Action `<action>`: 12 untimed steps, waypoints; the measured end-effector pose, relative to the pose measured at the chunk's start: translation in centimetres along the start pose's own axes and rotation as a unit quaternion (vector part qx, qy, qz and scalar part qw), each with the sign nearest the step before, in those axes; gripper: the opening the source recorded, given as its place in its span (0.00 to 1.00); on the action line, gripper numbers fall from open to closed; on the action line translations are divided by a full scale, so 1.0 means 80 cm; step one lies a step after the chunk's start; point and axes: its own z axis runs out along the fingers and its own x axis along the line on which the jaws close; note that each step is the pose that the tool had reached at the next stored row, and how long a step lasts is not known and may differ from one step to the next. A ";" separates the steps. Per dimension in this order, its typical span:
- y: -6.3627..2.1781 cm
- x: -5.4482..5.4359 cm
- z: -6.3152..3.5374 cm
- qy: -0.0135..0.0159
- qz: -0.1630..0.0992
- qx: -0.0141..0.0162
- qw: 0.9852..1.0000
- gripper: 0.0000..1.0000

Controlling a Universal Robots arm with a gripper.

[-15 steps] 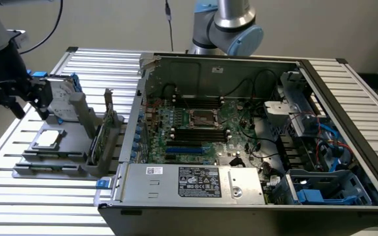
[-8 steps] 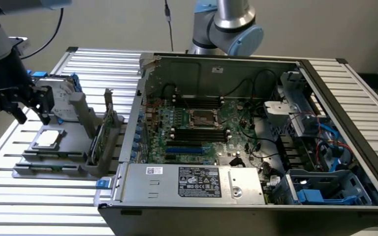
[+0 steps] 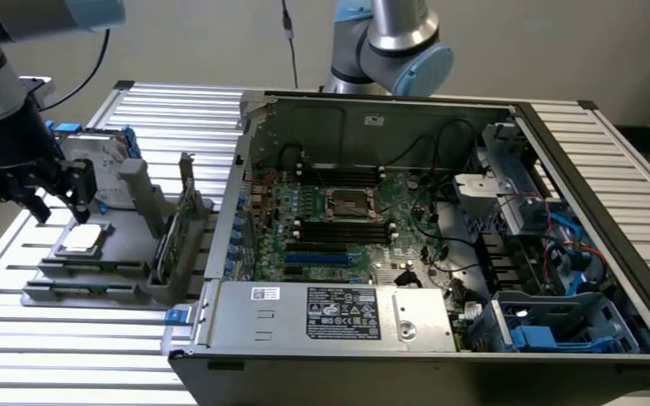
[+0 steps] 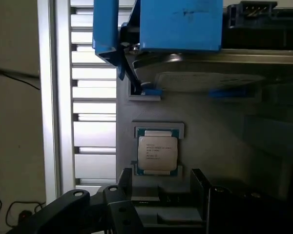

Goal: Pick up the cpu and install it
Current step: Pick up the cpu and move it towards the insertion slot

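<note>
End effector [image 3: 61,210] is hovering wide open and empty, with the cpu [image 3: 84,239] lying flat in the grey tray [image 3: 111,269] just beneath it.

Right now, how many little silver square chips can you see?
1. The cpu lies in the grey tray on the exterior view's left, below the open claw. Another could be hidden in the socket inside the computer case.
</note>
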 end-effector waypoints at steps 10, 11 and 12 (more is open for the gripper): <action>-0.001 0.000 0.023 -0.003 0.000 -0.001 1.000 0.60; -0.001 0.000 0.025 -0.003 0.000 -0.001 1.000 0.60; -0.001 0.000 0.027 -0.003 0.000 -0.002 1.000 0.60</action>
